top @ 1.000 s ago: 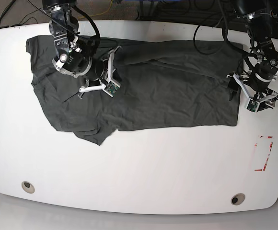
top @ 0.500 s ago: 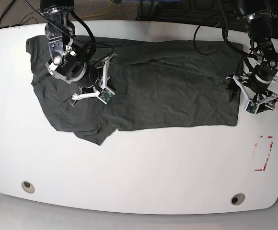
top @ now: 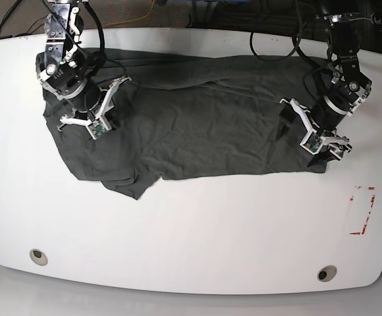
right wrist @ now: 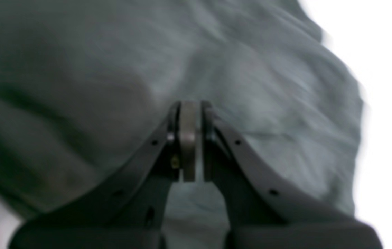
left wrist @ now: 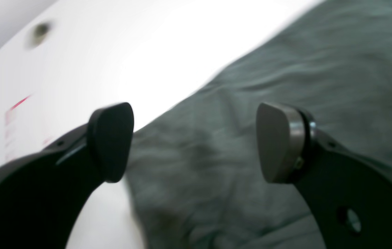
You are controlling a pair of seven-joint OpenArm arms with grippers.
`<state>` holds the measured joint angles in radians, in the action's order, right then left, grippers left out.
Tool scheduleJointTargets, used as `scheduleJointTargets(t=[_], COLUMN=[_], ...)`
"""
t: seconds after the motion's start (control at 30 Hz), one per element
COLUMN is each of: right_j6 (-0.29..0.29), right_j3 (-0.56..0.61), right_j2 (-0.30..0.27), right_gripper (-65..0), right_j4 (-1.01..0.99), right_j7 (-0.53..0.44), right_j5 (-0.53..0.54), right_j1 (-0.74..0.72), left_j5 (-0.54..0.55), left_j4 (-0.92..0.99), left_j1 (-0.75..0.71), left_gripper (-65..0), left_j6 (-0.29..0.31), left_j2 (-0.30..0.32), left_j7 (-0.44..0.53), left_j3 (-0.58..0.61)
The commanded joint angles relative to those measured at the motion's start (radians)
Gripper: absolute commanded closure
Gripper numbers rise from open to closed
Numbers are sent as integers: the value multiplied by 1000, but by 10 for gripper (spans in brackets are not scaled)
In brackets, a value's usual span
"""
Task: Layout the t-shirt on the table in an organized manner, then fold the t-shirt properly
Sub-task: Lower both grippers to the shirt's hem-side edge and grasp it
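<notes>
White table (top: 191, 230), plain t-shirt (top: 204, 125)

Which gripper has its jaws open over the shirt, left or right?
The left gripper, over the t-shirt corner near the red tape mark: its jaws stand wide apart with cloth visible between. The right gripper has pads pressed together.

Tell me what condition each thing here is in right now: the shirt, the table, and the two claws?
t-shirt: spread out flat on the table, wrinkled, not folded yet.
table: white; bears the shirt on its far half and a red tape mark near one corner.
left claw: open, jaws wide apart over the shirt's edge, holding nothing.
right claw: shut, jaws pressed together above the shirt, no cloth visibly pinched.
</notes>
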<state>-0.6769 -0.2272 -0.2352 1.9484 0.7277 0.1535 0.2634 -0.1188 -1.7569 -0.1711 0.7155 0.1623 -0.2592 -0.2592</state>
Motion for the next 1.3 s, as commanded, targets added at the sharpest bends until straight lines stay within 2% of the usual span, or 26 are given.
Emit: scheduleJointTargets(t=[0.0, 0.1, 0.17, 0.27, 0.37, 0.5, 0.87, 0.97, 1.07, 1.27], right_j6=[10, 12, 12, 12, 12, 12, 12, 12, 12, 12], right_j3=[-73, -120, -160, -214, -246, -269, -278, -278, -278, -278], right_j2=[-6, -6, -13, -13, -16, -40, -122, -142, -158, -175], right_gripper=[-39, -93, -166, -252, -304, -326, -328, -330, -369, -485], right_j4=[-11, -54, -97, -159, -232, -338, -758, -860, -949, -1087], right_j7=[-55, -53, -53, -53, -53, -53, -61, -61, -73, -115], right_j5=[21, 21, 21, 21, 21, 19, 28, 28, 28, 28], right_j1=[-32, -68, -109, -164, -226, -313, -582, -646, -701, -755], left_j5=[12, 12, 12, 12, 12, 14, 14, 14, 14, 14], left_j4=[10, 45, 79, 122, 163, 211, 234, 233, 228, 228], left_j1=[26, 57, 84, 115, 146, 196, 284, 284, 284, 278], left_gripper=[-523, -525, -527, -527, -528, -528, -532, -580, -650, -650], left_j6=[-17, -55, -75, -89, -101, -113, -109, -109, -112, -112], left_j2=[15, 12, 10, 10, 9, 9, 9, 9, 9, 13], left_j7=[30, 27, 25, 25, 5, -51, -176, -191, -191, -191], left_j3=[-4, -1, -4, -5, -5, -5, -1, -1, -1, -2])
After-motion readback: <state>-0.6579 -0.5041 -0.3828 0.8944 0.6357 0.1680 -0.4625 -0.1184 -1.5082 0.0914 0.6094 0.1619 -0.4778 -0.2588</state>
